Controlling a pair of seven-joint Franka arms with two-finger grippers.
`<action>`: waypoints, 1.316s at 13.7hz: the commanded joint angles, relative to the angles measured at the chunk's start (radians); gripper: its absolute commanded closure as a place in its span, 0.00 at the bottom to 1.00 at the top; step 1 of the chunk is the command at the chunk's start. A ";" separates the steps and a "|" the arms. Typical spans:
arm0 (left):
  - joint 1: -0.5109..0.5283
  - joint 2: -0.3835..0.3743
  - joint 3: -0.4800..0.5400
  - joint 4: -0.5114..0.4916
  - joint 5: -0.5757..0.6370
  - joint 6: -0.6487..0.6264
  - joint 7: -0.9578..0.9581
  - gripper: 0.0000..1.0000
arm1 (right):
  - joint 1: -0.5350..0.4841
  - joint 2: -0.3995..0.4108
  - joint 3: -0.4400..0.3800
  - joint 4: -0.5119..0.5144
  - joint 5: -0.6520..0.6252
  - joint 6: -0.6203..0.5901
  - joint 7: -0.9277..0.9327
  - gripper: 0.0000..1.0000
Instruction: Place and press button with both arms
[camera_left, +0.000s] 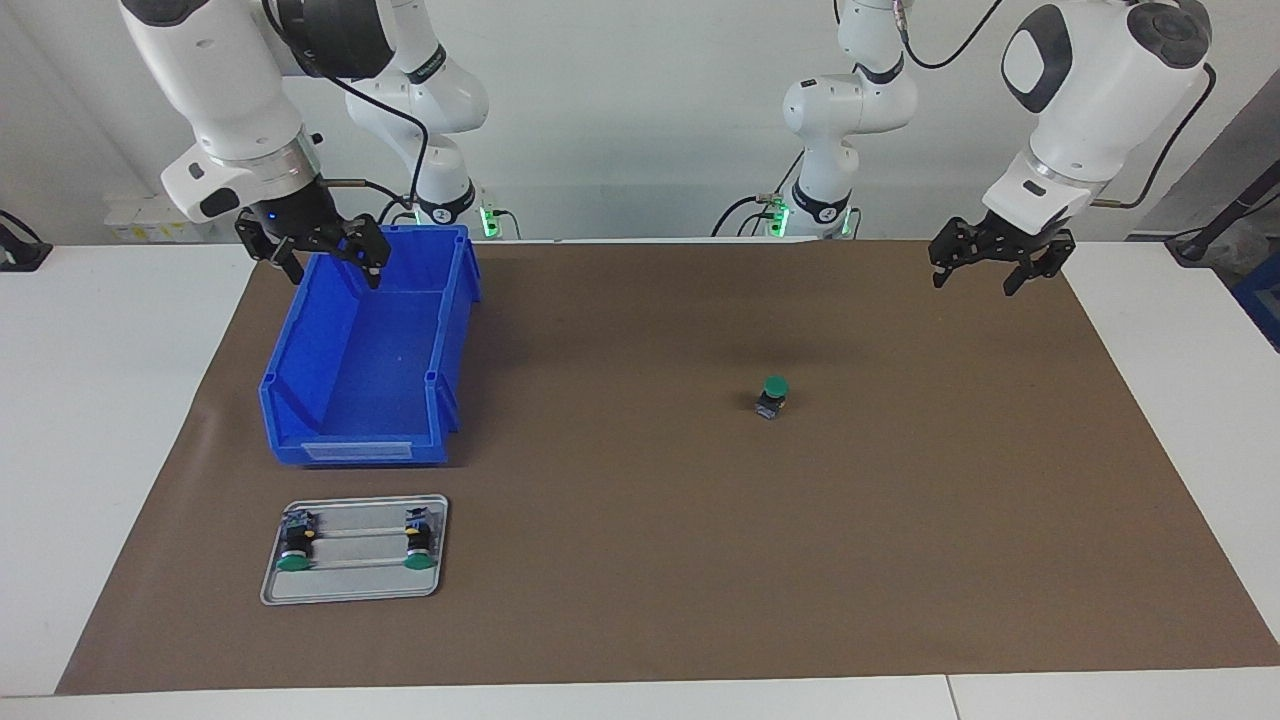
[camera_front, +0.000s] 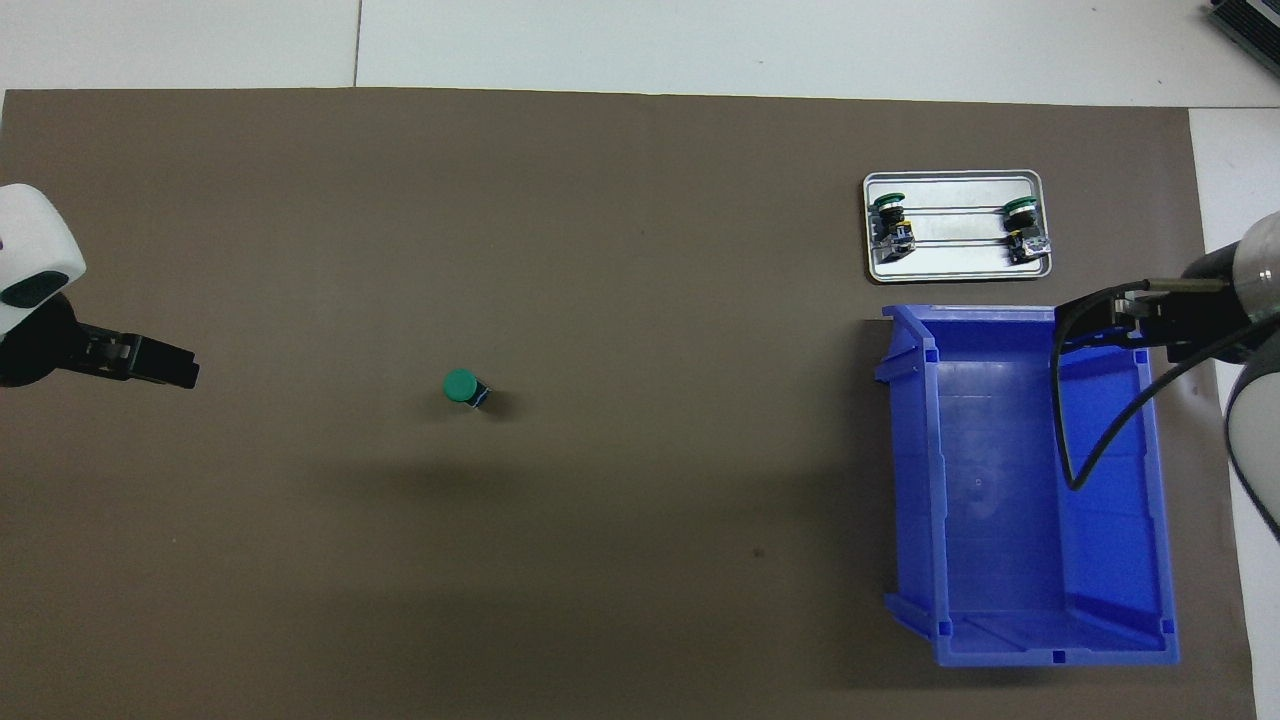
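On the brown mat (camera_left: 640, 560) that covers the middle of the white surface (camera_left: 110, 420): one button (camera_left: 771, 396), green cap up, standing on its grey-blue block, apart from everything else. It lies lower than the left gripper (camera_left: 1000, 268) and toward the right arm's end from it, untouched. Left gripper: fingers apart, nothing between them, raised over the mat's edge at the left arm's end; in the overhead view it shows at (camera_front: 165, 365), pointing toward the button (camera_front: 464, 388). Right gripper (camera_left: 330, 262): fingers apart, nothing held, hanging over the tray-side end of the blue bin (camera_left: 350, 400); in the overhead view only its black wrist and cable show over the bin (camera_front: 1000, 500). Blue bin: open top, nothing visible inside, below the right gripper. Metal tray (camera_left: 355, 585): just beside the bin, farther from the robots than the right gripper, two more green-capped buttons lying on their sides on it, one (camera_left: 294, 548) at each end (camera_left: 420, 545), caps pointing away from the robots.
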 joint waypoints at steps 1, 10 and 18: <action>0.006 -0.008 -0.003 0.014 0.011 0.022 -0.025 0.00 | 0.066 -0.020 0.018 -0.031 0.007 0.055 0.100 0.00; 0.007 -0.016 -0.004 0.000 0.012 0.048 -0.084 0.00 | 0.390 0.179 0.018 0.076 0.000 0.207 0.583 0.00; 0.009 -0.019 -0.003 -0.003 0.012 0.044 -0.082 0.00 | 0.573 0.567 0.020 0.519 0.000 0.233 0.876 0.01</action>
